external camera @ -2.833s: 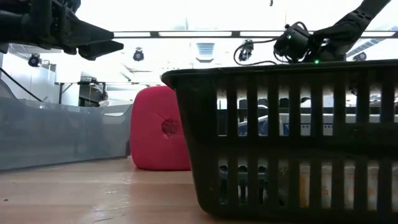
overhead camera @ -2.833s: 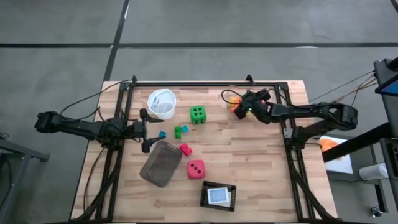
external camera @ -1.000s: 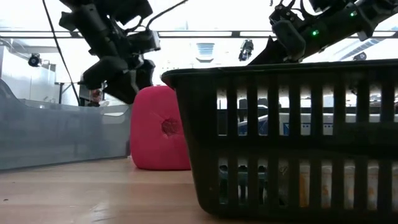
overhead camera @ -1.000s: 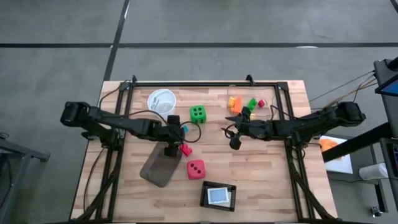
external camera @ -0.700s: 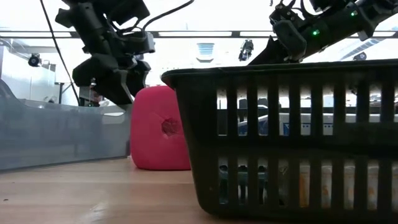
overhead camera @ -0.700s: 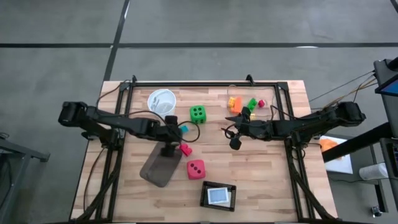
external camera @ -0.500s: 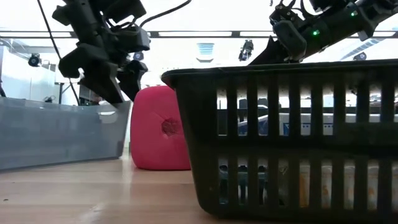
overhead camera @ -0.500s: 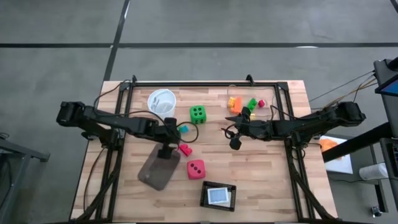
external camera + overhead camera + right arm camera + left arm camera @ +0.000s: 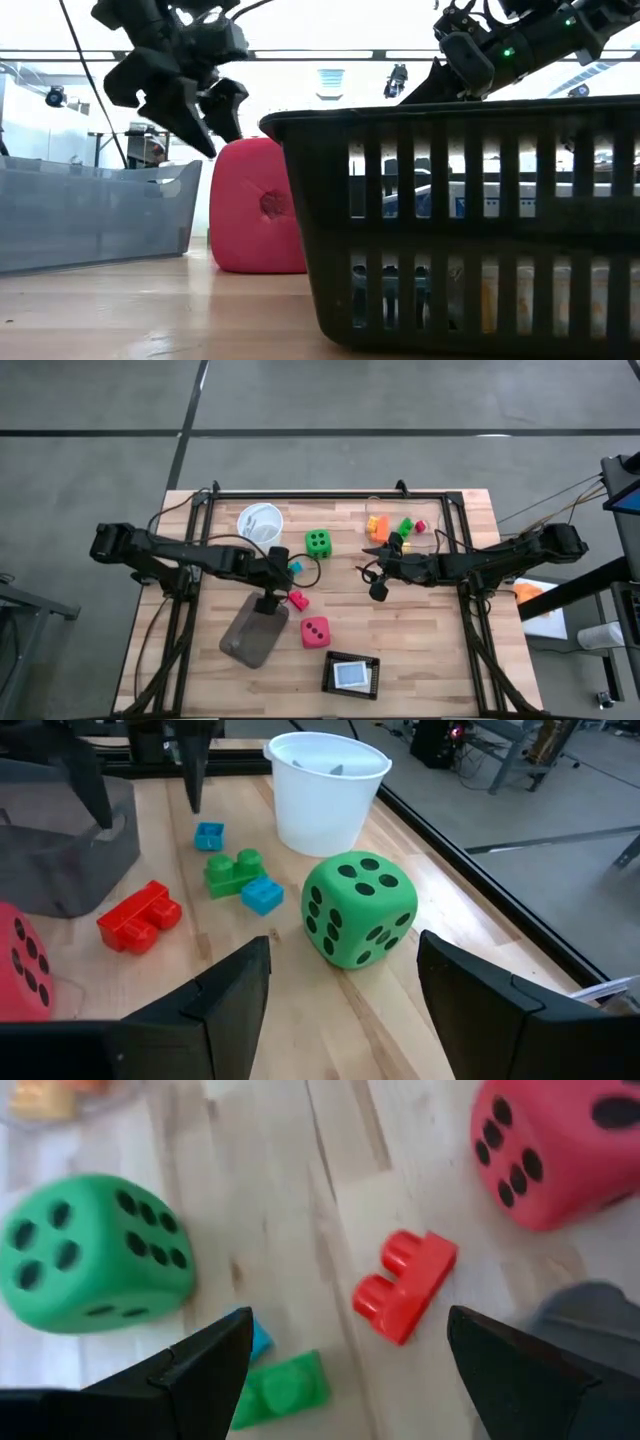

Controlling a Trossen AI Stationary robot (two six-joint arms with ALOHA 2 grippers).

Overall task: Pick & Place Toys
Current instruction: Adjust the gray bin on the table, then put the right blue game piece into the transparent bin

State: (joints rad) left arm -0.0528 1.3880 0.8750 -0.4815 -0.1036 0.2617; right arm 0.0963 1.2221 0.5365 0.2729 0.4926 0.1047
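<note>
Left wrist view: two-stud red brick (image 9: 404, 1284)

A green die (image 9: 358, 909) and a pink-red die (image 9: 545, 1145) both carry black dots. A red brick (image 9: 404, 1284), a green brick (image 9: 234, 872) and two blue bricks (image 9: 262, 895) lie on the pale wooden table (image 9: 420, 630). The cup (image 9: 326, 788) is white, the tray (image 9: 254, 632) grey, the slatted basket (image 9: 470, 230) black. Orange, yellow, green and red bricks (image 9: 392, 526) sit near the far right corner.
</note>
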